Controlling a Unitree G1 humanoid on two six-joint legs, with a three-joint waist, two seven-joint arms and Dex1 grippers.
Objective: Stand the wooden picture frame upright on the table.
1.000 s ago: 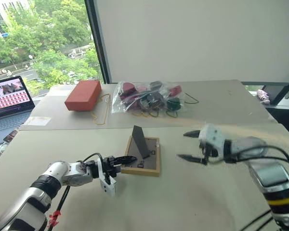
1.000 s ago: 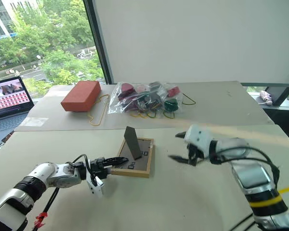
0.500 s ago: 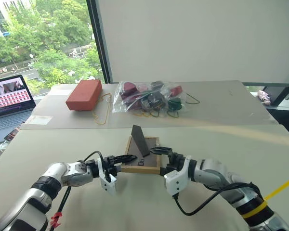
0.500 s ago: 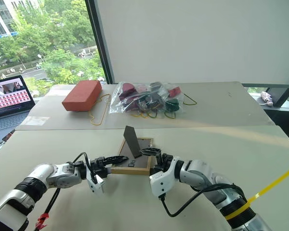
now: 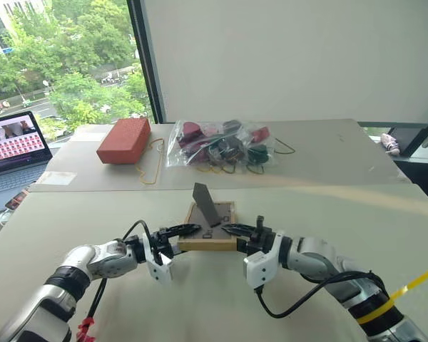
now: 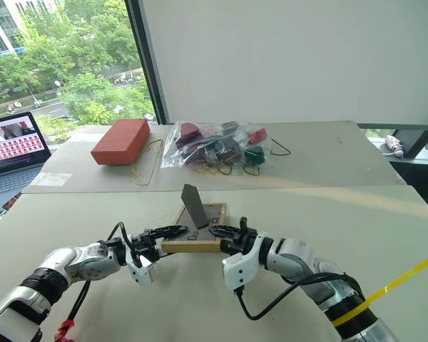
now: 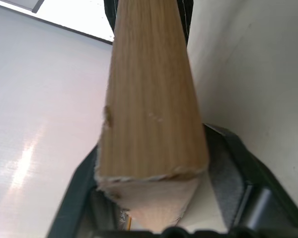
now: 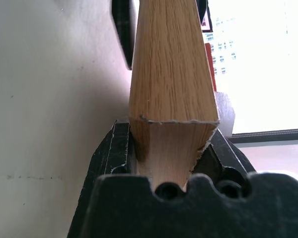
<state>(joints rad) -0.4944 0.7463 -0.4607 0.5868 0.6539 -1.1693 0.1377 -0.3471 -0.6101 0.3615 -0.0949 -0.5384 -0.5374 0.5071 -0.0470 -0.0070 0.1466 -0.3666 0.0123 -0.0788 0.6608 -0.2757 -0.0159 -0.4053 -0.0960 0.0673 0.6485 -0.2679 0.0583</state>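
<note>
The left hand (image 5: 177, 232) straddles the near left corner of the frame (image 5: 209, 226), its fingers (image 7: 227, 168) set apart, one on each face of the wood. The right hand (image 5: 237, 231) pinches the near right corner between pressed fingers (image 8: 114, 153). A second ago the right hand hung spread in the air well to the right, and the frame lay flat. Now the frame's near edge is raised off the table (image 5: 307, 206), back panel up, stand (image 5: 205, 204) sticking upward. Beyond lie a red block (image 5: 123, 140) and a bag (image 5: 221, 144).
</note>
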